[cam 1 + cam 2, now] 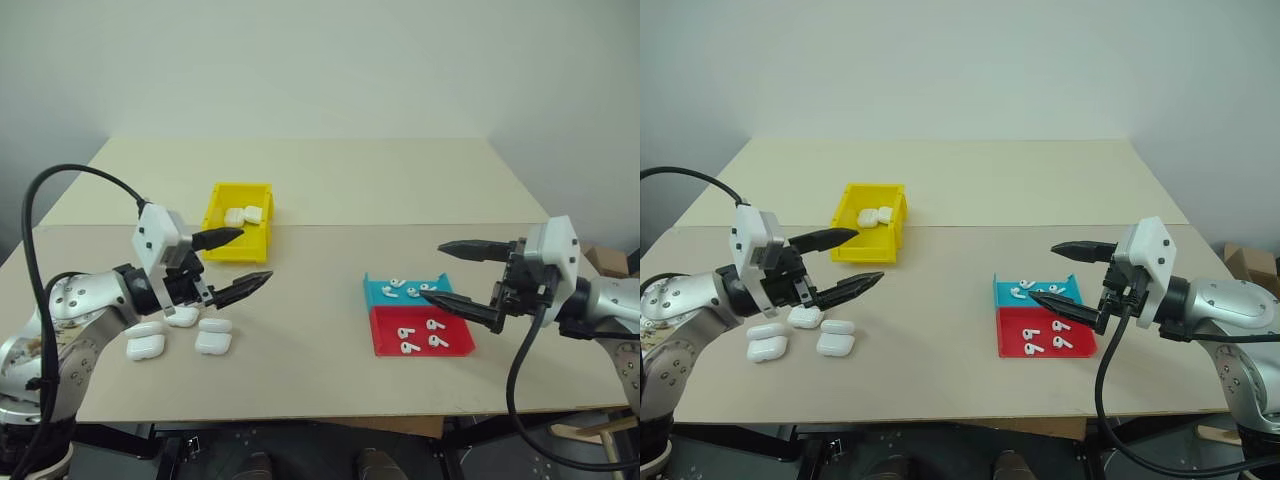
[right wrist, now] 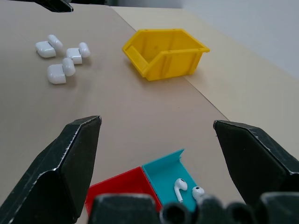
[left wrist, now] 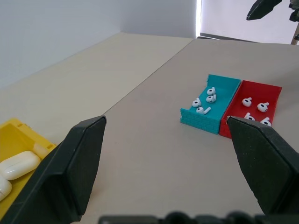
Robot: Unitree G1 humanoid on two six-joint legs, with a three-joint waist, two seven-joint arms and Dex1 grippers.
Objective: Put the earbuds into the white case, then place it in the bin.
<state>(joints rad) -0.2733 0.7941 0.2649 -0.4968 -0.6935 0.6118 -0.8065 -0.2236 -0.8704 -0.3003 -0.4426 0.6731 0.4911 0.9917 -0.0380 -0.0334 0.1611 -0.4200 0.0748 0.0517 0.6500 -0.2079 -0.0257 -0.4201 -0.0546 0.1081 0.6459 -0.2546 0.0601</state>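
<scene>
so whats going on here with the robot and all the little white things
Nothing is being handled yet. The left gripper hangs open over a cluster of white cases that lie open on the table. The right gripper hangs open over the teal tray and red tray, which hold loose earbuds. The yellow bin already has a couple of cases in it.

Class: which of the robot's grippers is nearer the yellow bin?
Left. The left gripper hovers just in front of the yellow bin, jaws open. The right gripper hangs open over the teal tray, far across the table.
</scene>
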